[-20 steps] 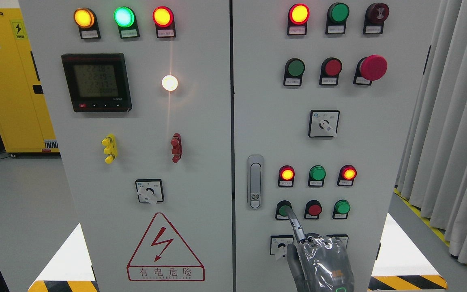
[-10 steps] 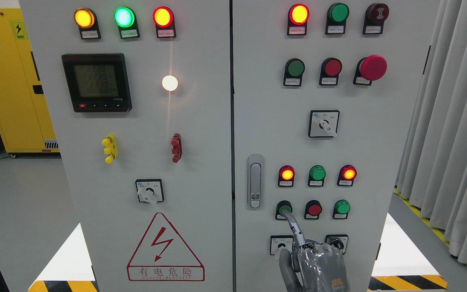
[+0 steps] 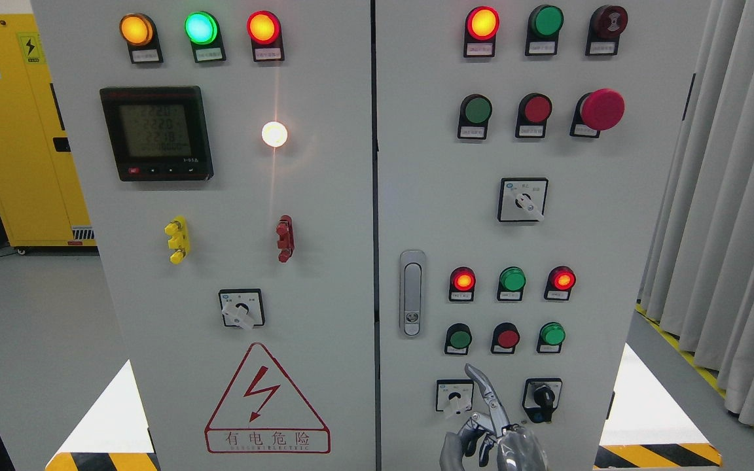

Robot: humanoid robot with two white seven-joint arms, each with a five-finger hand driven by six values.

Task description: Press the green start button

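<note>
Below green start button point(image 3: 460, 339), right hand point(image 3: 491, 438) clear, index extended, other fingers curled, empty.

A grey electrical cabinet point(image 3: 377, 196) fills the head view, its two doors studded with lit and unlit buttons. At the bottom edge, right of the middle, the right hand point(image 3: 491, 438) shows with its index finger point(image 3: 482, 386) stretched upward and the other fingers curled, holding nothing. The fingertip hangs below the green start button point(image 3: 459, 339), apart from it, between two rotary switches point(image 3: 454, 398) low on the right door.
</note>
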